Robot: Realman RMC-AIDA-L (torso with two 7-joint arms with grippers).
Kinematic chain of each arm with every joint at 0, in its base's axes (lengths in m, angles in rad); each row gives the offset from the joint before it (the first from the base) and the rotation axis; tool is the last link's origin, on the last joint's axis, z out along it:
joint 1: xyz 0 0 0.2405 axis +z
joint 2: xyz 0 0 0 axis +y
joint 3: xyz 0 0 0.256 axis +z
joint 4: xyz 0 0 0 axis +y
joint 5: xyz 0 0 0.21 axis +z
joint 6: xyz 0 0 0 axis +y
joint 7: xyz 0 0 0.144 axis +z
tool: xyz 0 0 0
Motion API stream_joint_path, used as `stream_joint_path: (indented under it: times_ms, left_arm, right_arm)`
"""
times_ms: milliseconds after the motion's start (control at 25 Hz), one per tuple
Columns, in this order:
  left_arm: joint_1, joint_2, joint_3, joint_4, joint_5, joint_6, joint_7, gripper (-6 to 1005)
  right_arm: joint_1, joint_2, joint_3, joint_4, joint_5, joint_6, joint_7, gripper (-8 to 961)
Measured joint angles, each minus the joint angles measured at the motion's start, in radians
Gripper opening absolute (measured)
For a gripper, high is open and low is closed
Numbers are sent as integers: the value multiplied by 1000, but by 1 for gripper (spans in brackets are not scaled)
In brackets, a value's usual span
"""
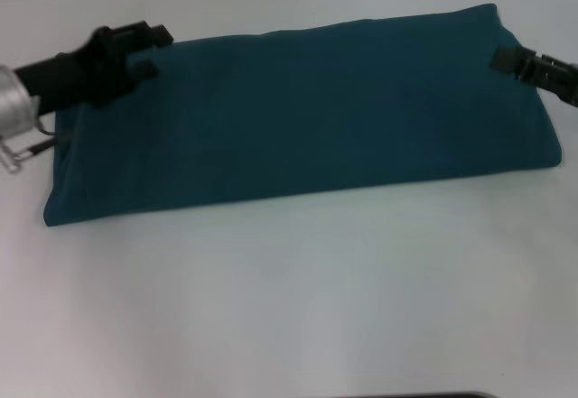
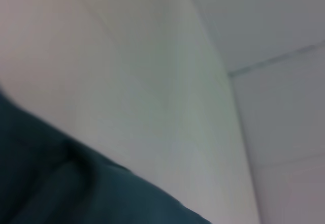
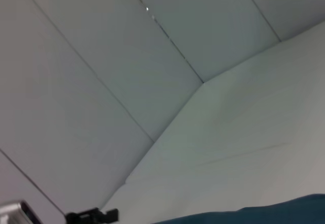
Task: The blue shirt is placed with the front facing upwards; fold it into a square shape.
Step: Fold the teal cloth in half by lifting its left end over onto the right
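The blue shirt [image 1: 298, 114] lies on the white table [image 1: 298, 299] folded into a long band running left to right. Its letters and collar label are hidden. My left gripper [image 1: 152, 52] is at the band's far left corner, its two fingers spread apart over the fabric edge. My right gripper [image 1: 502, 60] is at the band's far right corner, its tip above the fabric. The shirt also shows in the left wrist view [image 2: 61, 183] and in the right wrist view [image 3: 264, 214]. The right wrist view shows the left gripper [image 3: 91, 215] far off.
The white table extends in front of the shirt toward me. A pale panelled wall [image 3: 101, 56] rises behind the table's far edge. A dark strip [image 1: 415, 395] shows at the near edge of the head view.
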Motion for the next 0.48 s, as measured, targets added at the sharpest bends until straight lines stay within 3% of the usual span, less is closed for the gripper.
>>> stream_joint_path:
  times_ms: [200,480]
  left_arm:
    - [-30,-39,5,32,5,-179,13,618]
    - [-46,-43,6,44,7,-323,21,622]
  right_arm:
    - [0,-12,28,71,-2,-13,-22,907]
    - [4,-16,29,79,-4,-14,-22,907]
